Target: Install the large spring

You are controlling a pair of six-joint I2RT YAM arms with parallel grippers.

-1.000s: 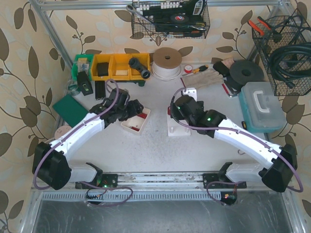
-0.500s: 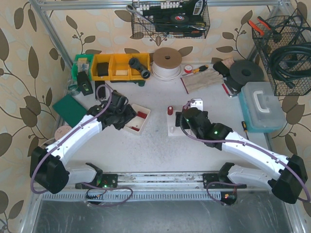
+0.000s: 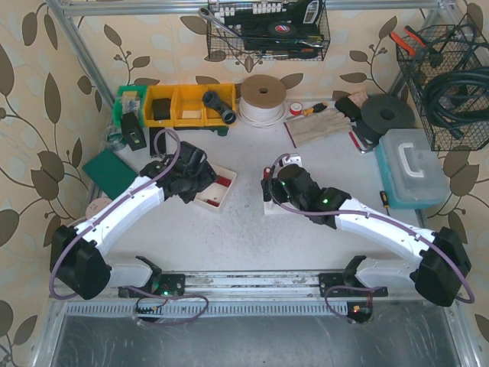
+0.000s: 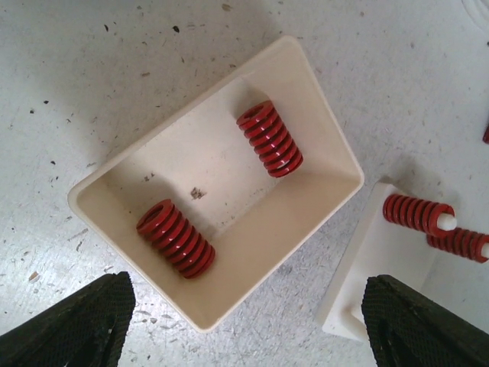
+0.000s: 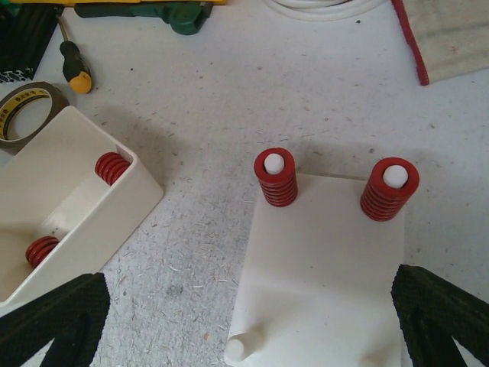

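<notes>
Left gripper [image 4: 244, 310] is hanging empty over the cream tray [image 4: 252, 229], with its fingers [image 4: 76, 329] spread wide. Right gripper [image 5: 248, 313] is likewise gaping above the white peg plate [image 5: 328, 252] and touching nothing. The left wrist view is showing two loose red springs [image 4: 269, 138] lying in the tray. The right wrist view is showing two seated springs [image 5: 276, 177] on the plate's far pegs and one bare peg [image 5: 235, 349]. In the overhead view, the plate is lying largely hidden under the right gripper, the tray mostly in plain view. Which spring is the large one cannot be told.
</notes>
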